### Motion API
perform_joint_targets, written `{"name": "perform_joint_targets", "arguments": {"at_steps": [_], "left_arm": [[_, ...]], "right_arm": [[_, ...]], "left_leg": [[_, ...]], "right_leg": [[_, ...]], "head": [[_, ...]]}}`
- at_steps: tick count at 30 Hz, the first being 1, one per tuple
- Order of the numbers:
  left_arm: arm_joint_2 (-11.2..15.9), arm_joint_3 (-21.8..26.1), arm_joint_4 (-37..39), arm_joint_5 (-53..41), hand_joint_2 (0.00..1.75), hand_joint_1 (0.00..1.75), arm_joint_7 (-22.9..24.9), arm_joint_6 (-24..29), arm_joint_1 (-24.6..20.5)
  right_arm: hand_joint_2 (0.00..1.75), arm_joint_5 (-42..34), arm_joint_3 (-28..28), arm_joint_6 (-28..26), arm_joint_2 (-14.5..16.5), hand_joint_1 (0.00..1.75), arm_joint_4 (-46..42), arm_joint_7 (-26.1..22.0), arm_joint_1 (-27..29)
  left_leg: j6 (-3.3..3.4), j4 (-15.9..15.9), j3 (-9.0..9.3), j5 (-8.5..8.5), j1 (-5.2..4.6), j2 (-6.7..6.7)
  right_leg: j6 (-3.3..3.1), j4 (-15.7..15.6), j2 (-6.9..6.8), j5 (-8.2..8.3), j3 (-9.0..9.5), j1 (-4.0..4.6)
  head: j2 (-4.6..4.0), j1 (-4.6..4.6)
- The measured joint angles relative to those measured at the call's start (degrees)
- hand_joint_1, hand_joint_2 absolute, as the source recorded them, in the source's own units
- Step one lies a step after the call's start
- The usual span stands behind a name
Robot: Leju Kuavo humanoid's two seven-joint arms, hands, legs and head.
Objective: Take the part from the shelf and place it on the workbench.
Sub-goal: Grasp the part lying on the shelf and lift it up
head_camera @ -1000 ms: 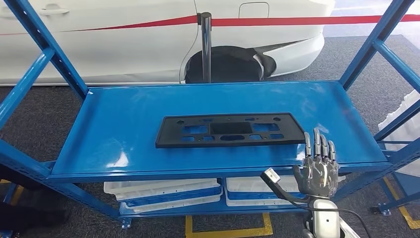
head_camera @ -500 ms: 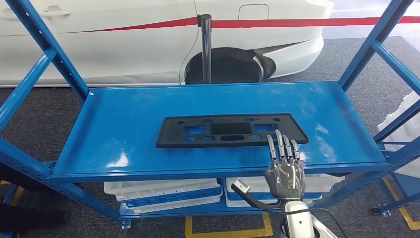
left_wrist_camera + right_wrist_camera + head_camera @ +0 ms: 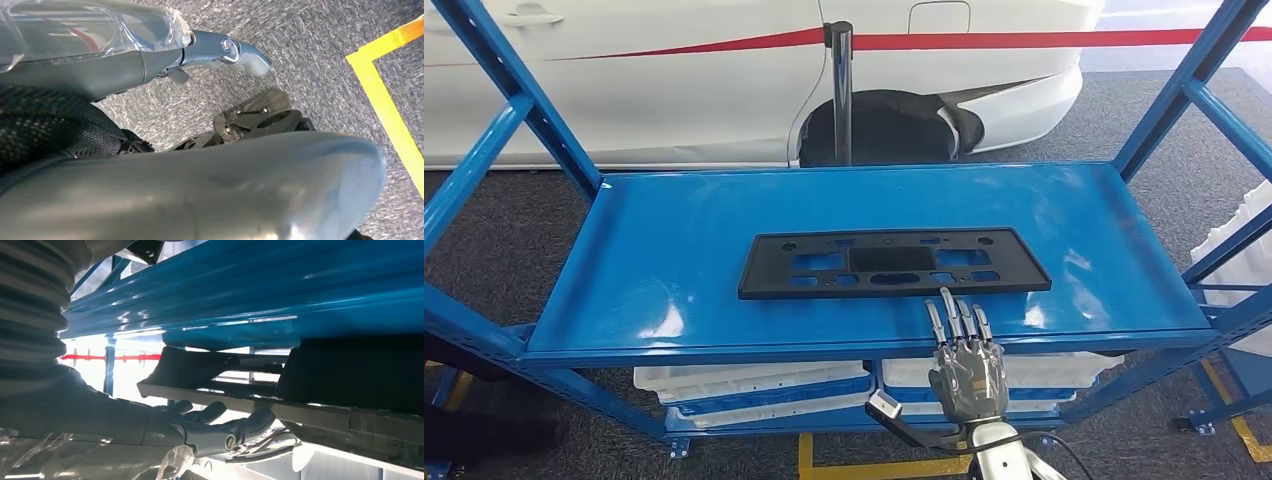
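The flat black rectangular plastic part [image 3: 892, 263], pierced by cut-outs and small holes, lay on the glossy blue metal shelf [image 3: 674, 250], about its middle. My right hand [image 3: 967, 368] hovered at the shelf's front edge, fingers [image 3: 951, 318] straight, slightly apart, holding nothing, tips just short of the part's near edge. I judged it light, stiff, smooth-faced; that thin near edge offered the likeliest hold.

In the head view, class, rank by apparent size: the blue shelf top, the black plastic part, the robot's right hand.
1. Blue metal shelf top
2. Flat black plastic part
3. Silver right hand, though it sits nearest the camera
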Motion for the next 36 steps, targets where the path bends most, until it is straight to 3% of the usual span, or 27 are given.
{"name": "perform_joint_targets", "arguments": {"at_steps": [7, 20, 36], "left_arm": [[0.0, -0.25, 0.01, -0.33, 0.0, 0.0, 0.11, 0.02, -0.06], [0.28, -0.57, 0.04, -0.39, 0.0, 0.0, 0.25, 0.02, -0.08], [0.28, -1.0, 0.04, -0.58, 0.0, 0.0, 0.19, 0.0, -0.22]], "right_arm": [[1.75, -2.13, -1.18, 0.87, -1.36, 0.0, -0.2, 2.97, -0.16], [1.75, -4.12, -11.88, -1.38, -7.71, 0.0, -8.11, 5.4, 3.33], [1.75, -2.25, -16.0, -2.55, -8.2, 0.0, -13.78, 3.31, 3.15]], "left_leg": [[0.0, 0.0, -0.11, 0.0, -0.01, 0.0], [0.0, 0.01, -0.14, -0.01, -0.02, 0.06], [0.0, 0.01, -0.21, 0.0, -0.02, 0.02]], "right_leg": [[0.0, -0.01, 0.0, 0.0, -0.12, -0.01], [0.0, -0.01, 0.01, 0.0, -0.17, -0.02], [0.0, 0.0, 0.0, 0.0, -0.19, -0.02]], "head": [[0.0, 0.0], [0.0, 0.0], [0.0, 0.0]]}}
